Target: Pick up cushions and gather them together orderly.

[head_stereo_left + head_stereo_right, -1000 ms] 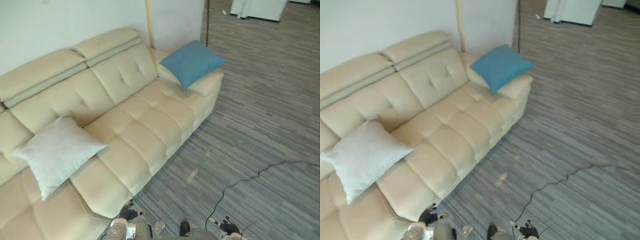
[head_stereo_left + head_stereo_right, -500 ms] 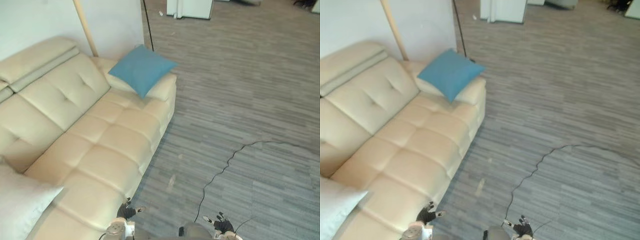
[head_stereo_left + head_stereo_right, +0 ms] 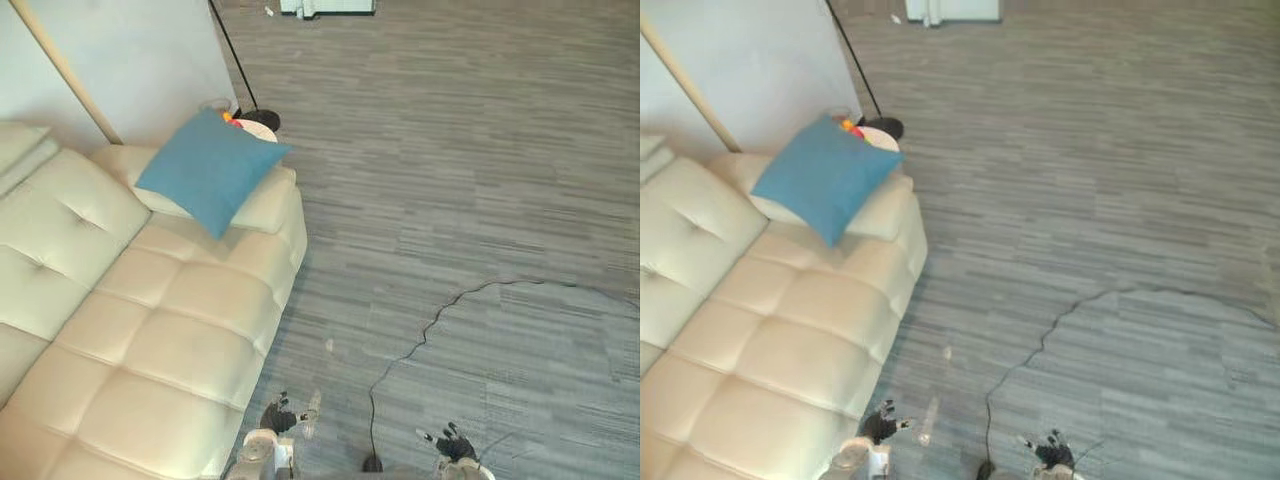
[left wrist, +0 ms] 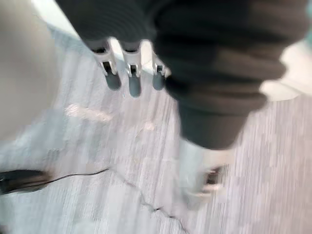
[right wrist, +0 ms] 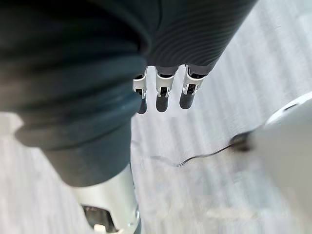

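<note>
Blue cushion upper left, on sofa armrest. Left hand, right hand at bottom edge, both loose, empty.

a plain teal-blue cushion stands out against a cream sofa stitched into square panels. the floor is grey, streaked in fine lighter and darker bands. the wall is a pale bluish white, crossed by a beige pole; a thin stand beside it is black. a small spot of red and yellow shows by the cushion's top corner. the left hand and right hand have silver fingers with dark tips under dark ribbed covers.
</note>
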Robot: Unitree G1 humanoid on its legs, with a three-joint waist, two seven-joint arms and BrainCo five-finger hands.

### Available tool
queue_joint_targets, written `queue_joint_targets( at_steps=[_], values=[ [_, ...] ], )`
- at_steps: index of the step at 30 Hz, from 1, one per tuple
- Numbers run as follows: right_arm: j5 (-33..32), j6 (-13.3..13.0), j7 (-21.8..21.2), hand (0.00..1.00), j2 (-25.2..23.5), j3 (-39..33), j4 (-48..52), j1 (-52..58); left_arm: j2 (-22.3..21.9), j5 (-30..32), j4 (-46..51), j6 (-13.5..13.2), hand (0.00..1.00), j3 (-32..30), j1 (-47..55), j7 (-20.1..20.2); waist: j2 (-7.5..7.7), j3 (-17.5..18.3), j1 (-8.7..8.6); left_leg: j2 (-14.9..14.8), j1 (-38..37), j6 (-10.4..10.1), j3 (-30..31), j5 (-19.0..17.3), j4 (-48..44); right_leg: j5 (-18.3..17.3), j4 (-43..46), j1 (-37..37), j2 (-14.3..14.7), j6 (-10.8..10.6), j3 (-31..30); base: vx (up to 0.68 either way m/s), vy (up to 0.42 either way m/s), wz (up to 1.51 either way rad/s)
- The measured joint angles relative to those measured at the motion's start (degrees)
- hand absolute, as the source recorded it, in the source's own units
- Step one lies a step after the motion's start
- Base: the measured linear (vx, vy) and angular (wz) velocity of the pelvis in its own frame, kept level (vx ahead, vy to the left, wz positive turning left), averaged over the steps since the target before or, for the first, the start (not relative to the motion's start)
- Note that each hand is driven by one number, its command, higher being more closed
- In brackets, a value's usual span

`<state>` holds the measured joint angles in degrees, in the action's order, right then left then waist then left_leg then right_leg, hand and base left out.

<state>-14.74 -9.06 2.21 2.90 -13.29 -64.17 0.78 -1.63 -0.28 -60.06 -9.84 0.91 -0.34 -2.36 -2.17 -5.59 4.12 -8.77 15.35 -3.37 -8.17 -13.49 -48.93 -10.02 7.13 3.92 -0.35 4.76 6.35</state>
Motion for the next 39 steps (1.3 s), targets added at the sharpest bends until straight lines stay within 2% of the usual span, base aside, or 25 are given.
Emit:
queue_joint_targets(
  at_steps=[2, 4, 5, 6, 8, 10, 11, 12, 13, 15, 17, 19, 21, 22, 23, 26, 28, 29, 30, 31, 33, 35, 37, 38, 39],
  values=[
    [-0.05, -0.03, 0.01, 0.00, -0.10, -0.03, 0.05, -0.38, 0.26, 0.02, 0.19, -0.61, 0.00, 1.06, 0.00, 0.04, 0.04, -0.04, 0.14, 3.28, 1.80, 0.44, -0.64, 0.21, 15.89, -1.11, -1.42, 1.56, -1.16, -1.49, -1.90, 0.31, 0.098, -0.55],
    [-0.02, 0.00, 0.16, 0.00, -0.19, 0.03, 0.21, 0.36, 0.20, 0.08, 0.44, -0.78, 0.00, 1.21, -0.01, 0.00, -0.10, 0.01, 0.19, 5.45, 2.48, 0.34, 0.04, 4.58, 32.06, -3.23, -2.68, 3.72, -1.81, -2.19, -2.96, 0.38, 0.171, -0.36],
    [0.01, 0.19, 0.25, 0.00, -0.02, 0.05, 0.07, 1.17, 0.27, 0.06, 0.44, -0.76, 0.00, 1.56, 0.03, -0.02, -0.25, 0.11, 0.55, 6.13, 2.65, -0.18, 1.51, 10.13, 36.27, -4.70, -3.36, 5.47, -1.72, -3.20, -3.75, 0.39, 0.191, -0.31],
    [0.04, 0.29, 0.41, 0.00, 0.05, 0.04, 0.03, 1.46, 0.63, 0.09, 0.40, -0.84, 0.00, 2.24, 0.05, -0.01, 0.58, 0.62, 1.15, 7.15, 2.39, 1.61, 1.71, 13.55, 35.59, -5.75, -3.68, 6.40, -2.52, -3.70, -4.66, 0.52, 0.238, -0.24],
    [0.18, 0.37, 0.40, 0.00, -0.64, 0.18, -0.46, 1.80, 1.34, 0.14, 0.34, -0.76, 0.00, 2.70, -0.38, 0.09, 3.33, 1.85, 0.88, 10.63, 2.64, 4.67, 0.79, 9.29, 32.33, -6.75, -0.81, 6.97, -5.94, -4.26, -5.11, 0.62, 0.201, 0.00],
    [0.39, 0.48, 0.25, 0.00, -0.71, 0.87, -0.08, 2.46, 1.30, 0.06, 0.29, -0.58, 0.00, 2.35, -0.45, 0.02, 3.73, 1.99, 1.57, 11.91, -0.03, 6.04, 0.00, 7.09, 31.65, -6.88, 9.09, 4.77, -7.20, -4.60, -6.72, 0.56, 0.195, 0.03],
    [0.85, 0.53, 0.11, 0.00, -0.77, 0.98, 0.03, 3.08, 1.35, 0.05, 0.25, -0.51, 0.00, 2.41, -0.42, 0.05, 3.85, 1.95, 1.96, 12.54, -2.25, 6.43, -0.18, 5.79, 32.06, -6.10, 17.62, 1.96, -7.75, -6.80, -7.64, 0.53, 0.200, -0.04],
    [1.25, 0.53, -0.18, 0.00, -1.05, 1.12, 0.51, 3.08, 1.26, 0.04, 0.05, -0.18, 0.00, 2.46, -0.53, 0.11, 3.86, 1.70, 1.79, 13.13, -5.60, 6.72, 0.11, 4.36, 32.98, -3.20, 32.20, -3.68, -8.20, -13.23, -8.65, 0.52, 0.182, 0.00],
    [1.25, 0.45, -0.25, 0.00, -1.02, 1.21, 1.41, 3.08, 1.54, 0.03, -0.19, 0.45, 0.00, 2.38, -0.57, 0.10, 3.82, 1.46, 1.63, 13.59, -8.45, 6.97, 0.82, 3.14, 33.70, -2.39, 41.98, -7.23, -8.38, -14.46, -8.42, 0.51, 0.139, 0.09],
    [1.29, 0.40, -0.32, 0.00, -0.66, 1.40, 3.26, 3.49, 1.62, 0.03, -0.35, 1.14, 0.00, 2.48, -0.42, 0.12, 3.30, 1.04, 1.23, 13.61, -16.02, 6.69, 1.98, 2.05, 36.62, -4.15, 51.50, -12.74, -8.45, -12.38, -5.77, 0.54, 0.092, 0.16],
    [1.29, 0.26, -0.42, 0.00, -0.52, 1.72, 4.66, 3.65, 1.68, 0.00, -0.97, 1.41, 0.00, 2.48, -0.62, 0.09, 2.29, 0.61, 0.69, 12.55, -21.65, 6.68, 2.78, 2.04, 40.31, -6.86, 47.14, -15.84, -8.39, -9.29, -1.56, 0.45, 0.010, 0.31],
    [1.31, -0.05, -0.78, 0.00, -0.65, 1.72, 4.67, 3.12, 2.03, -0.04, -1.27, 1.41, 0.00, 2.45, -0.92, 0.06, 2.31, 0.77, 0.25, 11.12, -23.59, 6.62, 4.00, 2.00, 42.22, -7.47, 36.75, -19.20, -7.92, -8.33, 1.30, 0.36, -0.053, 0.46],
    [1.28, -0.18, -1.11, 0.00, -0.78, 1.04, 4.04, 1.98, 2.43, -0.03, -1.34, 1.29, 0.00, 2.54, -1.15, 0.00, 2.24, 0.60, -1.41, 8.71, -24.74, 4.85, 7.27, -0.68, 42.77, -0.77, 14.88, -21.27, -4.29, -8.47, -2.41, 0.46, -0.168, 0.72],
    [1.27, -0.17, -1.12, 0.00, -0.89, 0.62, 3.34, 1.93, 2.68, -0.01, -1.54, 1.29, 0.00, 2.85, -0.93, 0.01, 2.67, 0.62, -1.47, 8.68, -25.21, 4.26, 7.96, -1.29, 42.74, 2.86, 9.97, -21.04, -3.58, -8.47, -4.52, 0.47, -0.216, 0.67],
    [1.22, -0.11, -1.09, 0.00, -0.51, -0.21, 1.77, 1.97, 2.67, 0.01, -2.42, 1.30, 0.00, 2.74, 0.02, 0.02, 2.56, 0.87, -1.56, 7.96, -26.40, 3.41, 10.46, -2.08, 41.96, 8.96, 9.75, -19.70, -2.28, -7.49, -5.97, 0.60, -0.312, 0.52],
    [1.26, 0.00, -1.08, 0.00, 0.68, -0.51, 0.42, 1.84, 0.68, 0.03, -2.55, 1.01, 0.00, 0.38, 0.05, -0.08, 0.04, 1.57, -1.01, 5.50, -22.90, 3.15, 12.95, -1.93, 31.80, 5.68, 9.85, -17.20, -1.16, -5.18, -3.02, 0.41, -0.226, 0.29],
    [1.11, -0.09, -1.06, 0.00, 0.90, 0.16, 0.58, 1.99, 0.36, 0.03, -2.42, 1.06, 0.00, -0.62, -0.19, -0.07, -0.23, 1.39, -1.18, 5.33, -17.36, -0.51, 13.14, 0.31, 19.08, 3.92, 9.09, -14.76, -1.10, -4.41, -1.41, 0.47, -0.274, 0.41],
    [1.04, -0.02, -1.00, 0.00, 1.16, 1.30, 0.59, 2.33, -0.29, -0.04, -2.35, 1.18, 0.00, -1.15, -0.69, -0.03, -0.04, 0.66, -1.15, 4.51, -11.53, -2.90, 12.45, 4.71, 6.48, 2.90, 7.26, -11.00, -1.15, -3.39, -0.03, 0.43, -0.210, 0.50],
    [0.98, -0.03, -0.95, 0.00, 1.30, 2.00, 0.64, 2.36, -0.48, -0.05, -2.32, 1.14, 0.00, -0.97, -0.77, -0.02, 0.19, 0.11, -0.85, 3.26, -8.86, -2.43, 10.40, 5.41, -0.03, 2.33, 5.96, -8.08, -0.95, -2.71, 0.89, 0.36, -0.136, 0.54],
    [0.93, -0.03, -0.90, 0.00, 1.18, 2.32, 0.64, 2.21, -0.49, -0.06, -2.03, 1.07, 0.00, -0.89, -0.99, 0.14, 0.26, -0.26, -0.68, 2.00, -6.84, -1.62, 7.74, 3.43, -3.36, 1.95, 4.52, -5.04, -0.98, -2.20, 1.82, 0.33, -0.105, 0.46],
    [0.43, -0.08, -0.79, 0.00, 0.28, 2.08, 0.53, 2.35, -0.21, -0.61, -0.99, 0.63, 0.00, 0.20, -0.91, 0.09, 1.42, -0.36, -0.75, 1.31, -2.82, 0.24, 1.87, -0.23, -0.74, 1.36, 1.33, -0.03, -2.42, -2.23, 3.77, 0.26, -0.079, 0.41],
    [-0.51, -0.14, -0.82, 0.00, -0.16, 0.48, 0.51, 2.16, -0.06, -1.04, -0.81, 0.38, 0.00, 2.35, -0.97, 0.12, 1.35, -0.31, -0.87, 2.37, -1.35, 0.68, -1.41, 0.34, 11.34, 0.53, -0.13, 1.89, -3.53, -3.54, 5.89, 0.21, -0.018, 0.41],
    [-1.32, -0.25, -0.64, 0.00, 1.32, -0.06, 0.86, 2.75, -0.27, -1.05, -1.03, 0.37, 0.00, 5.29, -0.17, 0.14, -1.75, 0.67, -0.82, 2.78, -1.28, 1.34, -3.89, 11.37, 30.81, -2.03, -0.43, 4.15, -1.84, -5.60, 8.32, 0.27, 0.085, 0.62],
    [-1.39, -0.13, -0.43, 0.00, 1.64, -0.04, 0.21, 2.77, 0.24, -1.04, -1.10, 0.28, 0.00, 5.57, -0.26, 0.17, -1.13, 0.53, -0.84, 3.32, -1.49, 3.21, -4.03, 11.34, 31.36, -2.97, -0.12, 4.80, -2.06, -6.21, 8.77, 0.31, 0.106, 0.79],
    [-1.40, -0.06, -0.17, 0.00, 1.06, 0.00, 0.11, 3.22, 1.04, -1.07, -1.39, 0.31, 0.00, 5.91, -0.38, 0.15, 0.80, 1.52, -0.96, 5.90, -2.70, 3.88, -4.38, 12.33, 34.50, -3.52, 0.05, 5.16, -4.04, -7.04, 8.86, 0.26, 0.080, 0.63]
  ],
)
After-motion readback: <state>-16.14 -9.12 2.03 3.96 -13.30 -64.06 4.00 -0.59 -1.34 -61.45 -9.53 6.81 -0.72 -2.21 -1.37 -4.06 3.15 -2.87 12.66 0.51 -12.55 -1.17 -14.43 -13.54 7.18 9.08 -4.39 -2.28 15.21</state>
